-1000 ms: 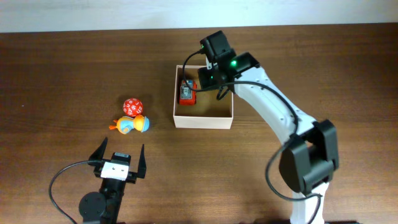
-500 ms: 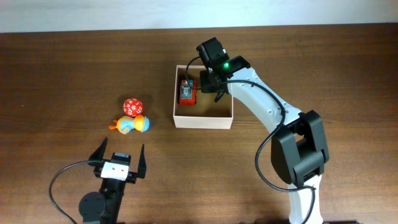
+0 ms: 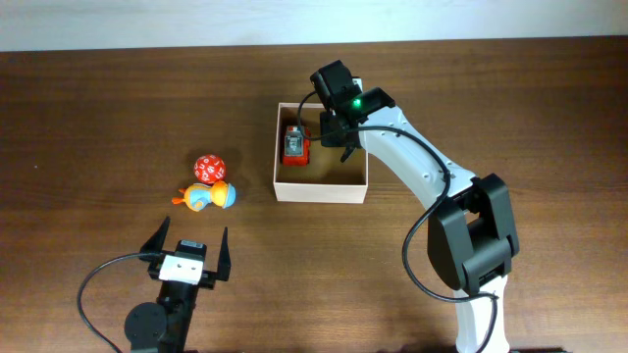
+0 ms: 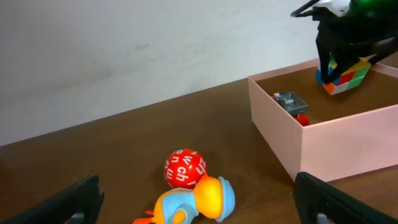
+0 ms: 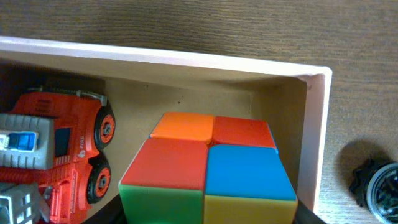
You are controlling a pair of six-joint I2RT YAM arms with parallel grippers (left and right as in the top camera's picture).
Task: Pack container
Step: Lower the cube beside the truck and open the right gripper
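The container [image 3: 322, 191] is a square white-walled box with a tan floor, at mid table. A red fire truck [image 3: 294, 147] lies along its left side. My right gripper [image 3: 334, 132] reaches into the box's far right corner, partly open around a colour cube [image 5: 208, 165] whose red, blue, green and yellow faces fill the right wrist view between the fingers. The left wrist view shows that cube [image 4: 345, 74] at the container's far rim. My left gripper [image 3: 188, 245] stands open near the front edge, with nothing between its fingers.
A red ball with white letters [image 3: 208, 167] and an orange-and-blue duck toy [image 3: 208, 197] lie together on the wood, left of the box and ahead of the left gripper. The pale wall runs along the table's far edge.
The right arm swung a little to the left and its gripper settled deeper over the box's far right corner with the cube. The left arm and the loose toys stayed put.
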